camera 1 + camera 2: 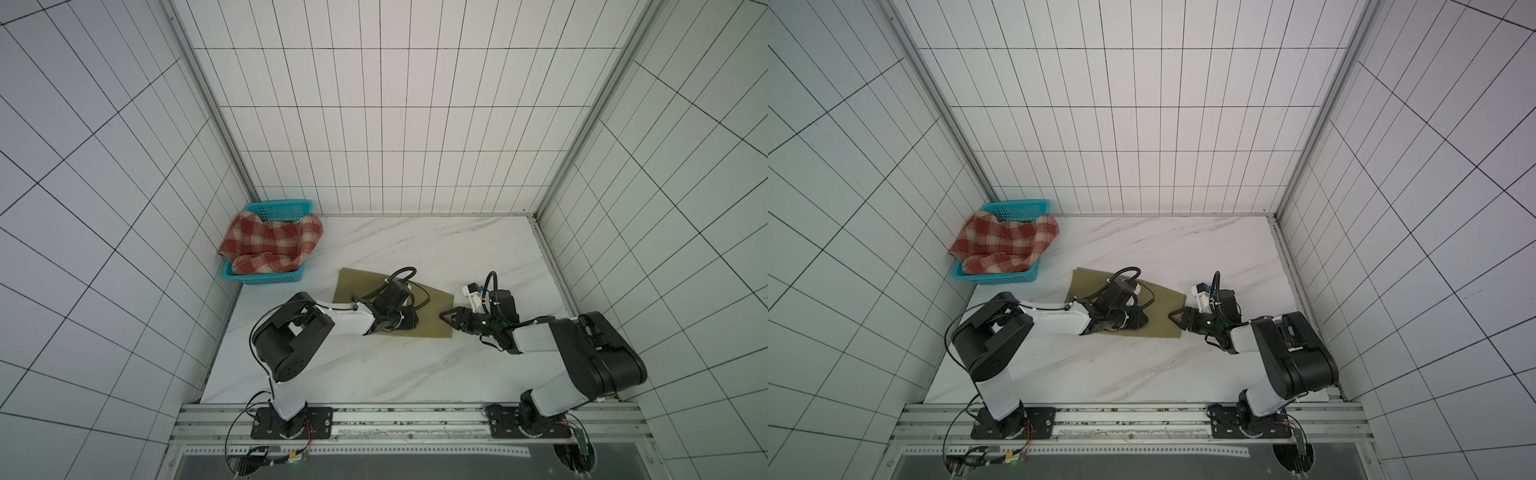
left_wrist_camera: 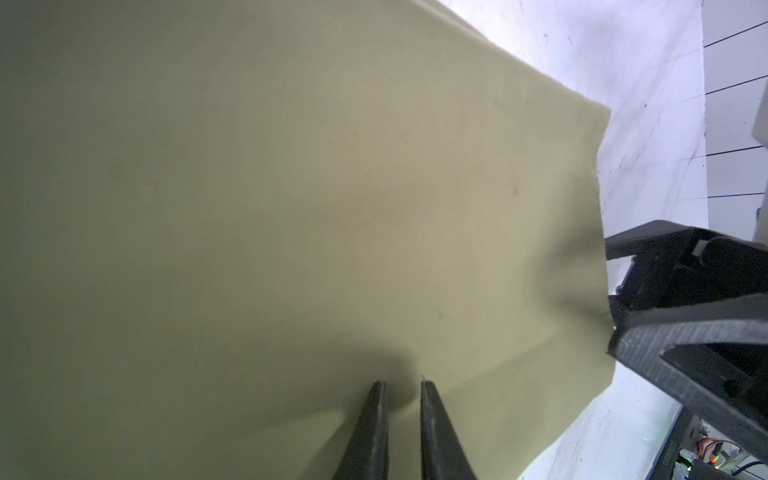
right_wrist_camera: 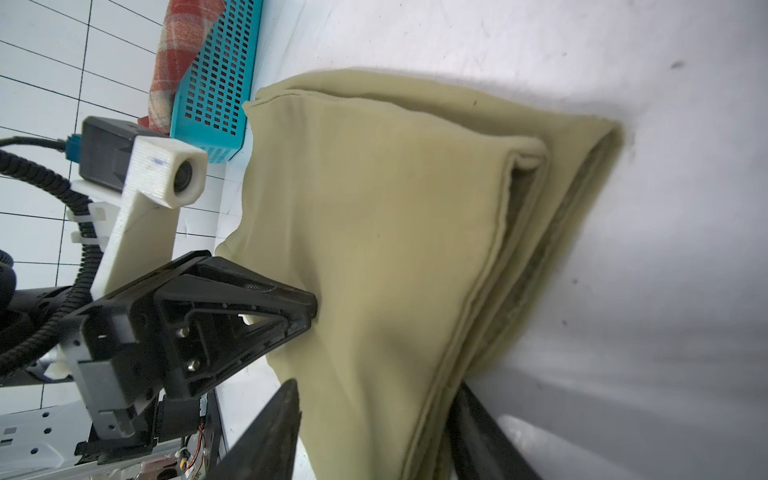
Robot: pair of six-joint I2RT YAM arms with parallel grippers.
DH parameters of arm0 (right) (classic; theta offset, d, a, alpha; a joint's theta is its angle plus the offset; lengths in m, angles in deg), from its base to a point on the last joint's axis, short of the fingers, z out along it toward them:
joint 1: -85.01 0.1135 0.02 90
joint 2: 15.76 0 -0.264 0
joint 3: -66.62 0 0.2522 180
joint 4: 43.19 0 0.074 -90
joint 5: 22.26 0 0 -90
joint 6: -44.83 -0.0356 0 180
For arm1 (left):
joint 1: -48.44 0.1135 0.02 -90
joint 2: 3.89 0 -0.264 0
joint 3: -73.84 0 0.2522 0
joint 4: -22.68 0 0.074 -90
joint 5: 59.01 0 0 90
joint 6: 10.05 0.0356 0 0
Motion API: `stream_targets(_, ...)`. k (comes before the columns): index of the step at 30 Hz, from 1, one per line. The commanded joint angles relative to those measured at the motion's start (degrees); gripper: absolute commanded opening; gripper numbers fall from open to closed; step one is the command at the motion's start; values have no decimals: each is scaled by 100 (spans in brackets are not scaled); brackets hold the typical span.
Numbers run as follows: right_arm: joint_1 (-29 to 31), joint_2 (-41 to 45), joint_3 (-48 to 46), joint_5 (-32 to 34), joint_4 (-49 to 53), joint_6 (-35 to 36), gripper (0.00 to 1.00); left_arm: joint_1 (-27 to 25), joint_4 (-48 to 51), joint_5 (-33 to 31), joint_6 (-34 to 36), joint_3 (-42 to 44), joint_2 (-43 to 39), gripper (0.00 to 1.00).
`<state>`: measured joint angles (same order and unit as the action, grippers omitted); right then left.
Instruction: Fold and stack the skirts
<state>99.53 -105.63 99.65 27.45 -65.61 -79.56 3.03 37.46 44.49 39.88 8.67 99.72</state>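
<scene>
The olive skirt (image 1: 432, 305) (image 1: 1163, 307) lies folded flat on the marble table (image 1: 415, 374). My left gripper (image 1: 409, 322) (image 2: 401, 384) presses down on its near middle, fingers almost together with a small pucker of cloth pinched between them. My right gripper (image 1: 444, 317) (image 3: 376, 386) stands open astride the skirt's right edge, with one finger (image 3: 282, 419) over the cloth. The other finger sits against the layered hem. The red-and-cream plaid skirt (image 1: 270, 245) (image 1: 1005, 243) lies crumpled in the teal basket (image 1: 282, 210).
The basket (image 1: 1017, 208) sits in the far left corner against the tiled wall. Tiled walls close in the table on three sides. Both arm bases stand on the metal rail (image 1: 407, 419) at the front edge.
</scene>
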Motion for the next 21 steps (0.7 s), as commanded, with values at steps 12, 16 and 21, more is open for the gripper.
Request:
stream_targets(12,159,-408,76,285,326,-337,48,-120,5,91,-79,-149,308,17)
stream_targets(16,164,-460,164,265,314,-340,45,-133,4,92,-74,-171,335,17)
stream_targets(21,191,-563,262,259,288,-331,38,-135,-19,104,-94,-198,379,17)
